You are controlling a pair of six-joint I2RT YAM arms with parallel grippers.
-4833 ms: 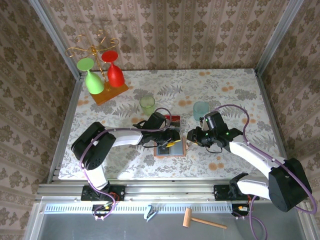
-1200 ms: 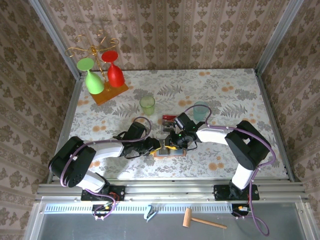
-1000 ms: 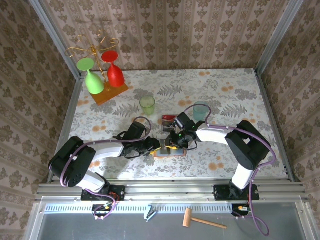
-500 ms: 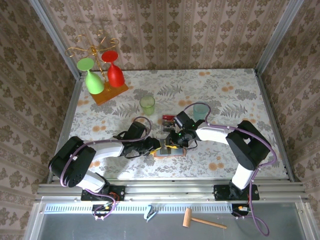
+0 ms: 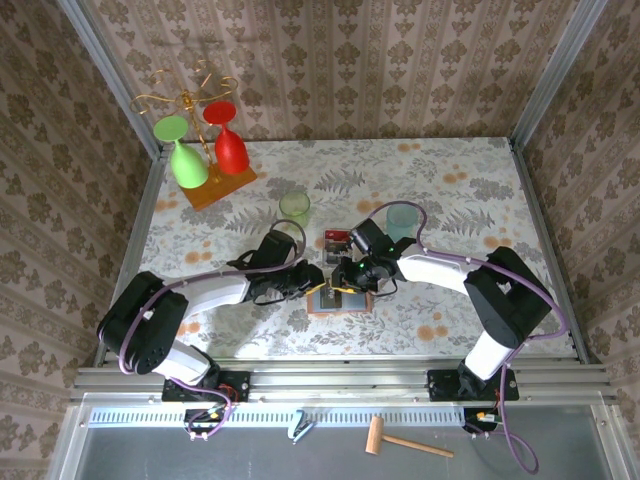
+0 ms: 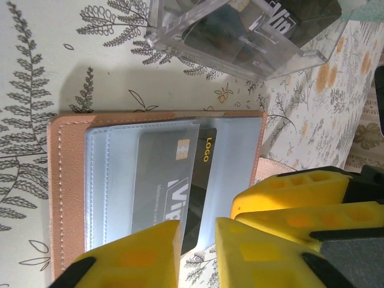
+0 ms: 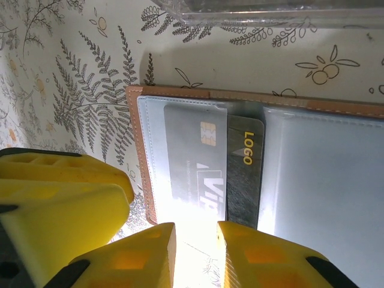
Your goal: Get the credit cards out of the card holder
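At one edge of the open card holder [image 6: 65,180] we see 2 grippers, each with 2 yellow fingers a narrow slit apart: the left gripper [image 6: 198,249] and the right gripper [image 7: 195,255]. We cannot tell whether either pinches anything. 1 grey credit card [image 6: 159,180], its bared strip dark with a gold "LOGO", sticks halfway out of a clear pocket, its end pointing into both slits. The salmon-pink holder lies flat on the table [image 6: 36,72], near 1 clear box [image 6: 240,51].

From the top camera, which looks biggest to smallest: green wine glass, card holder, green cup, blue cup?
1. green wine glass
2. card holder, though partly covered
3. green cup and blue cup, which look about the same size
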